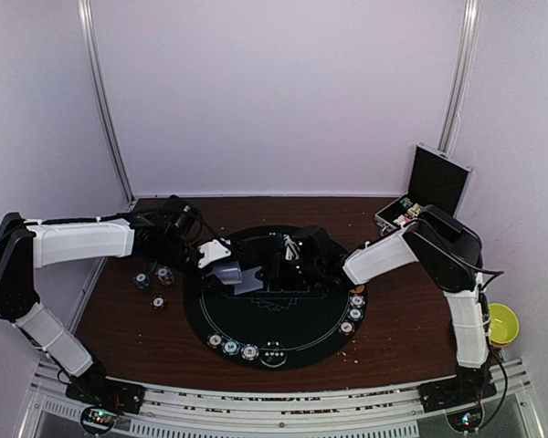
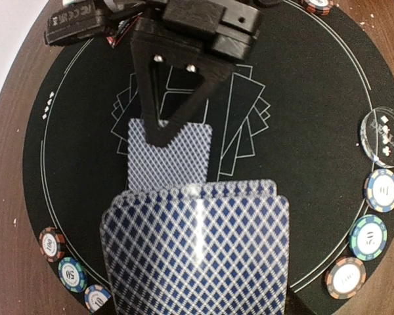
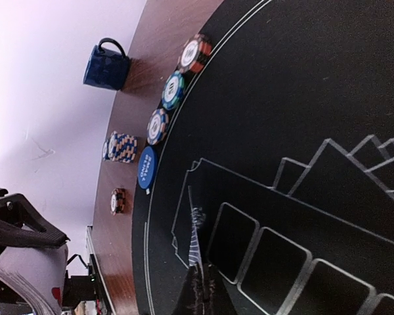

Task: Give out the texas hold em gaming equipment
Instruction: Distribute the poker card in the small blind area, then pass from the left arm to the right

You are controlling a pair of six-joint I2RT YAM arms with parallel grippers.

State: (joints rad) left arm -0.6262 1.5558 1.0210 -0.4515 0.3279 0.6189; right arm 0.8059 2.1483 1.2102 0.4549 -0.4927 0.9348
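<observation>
My left gripper (image 1: 230,272) is shut on a fanned deck of blue-diamond-backed playing cards (image 2: 197,252) over the middle of the round black mat (image 1: 283,342); the deck hides its fingers. My right gripper (image 3: 200,295) is shut on a single card (image 3: 196,239), seen edge-on and standing just above the mat. The left wrist view shows that card (image 2: 171,154) hanging from the right gripper (image 2: 164,134). Striped chips lie along the mat's rim (image 2: 381,190), (image 2: 50,244), (image 3: 173,90). A blue disc (image 3: 146,167) lies at the rim.
A clear dealer disc (image 2: 384,134) lies by the front-left chips. Loose chips (image 1: 155,278) and a chip stack (image 3: 121,146) sit on the wooden table left of the mat, with a blue mug (image 3: 106,65). A black case (image 1: 434,182) stands open at back right; a yellow bowl (image 1: 502,324) sits at right.
</observation>
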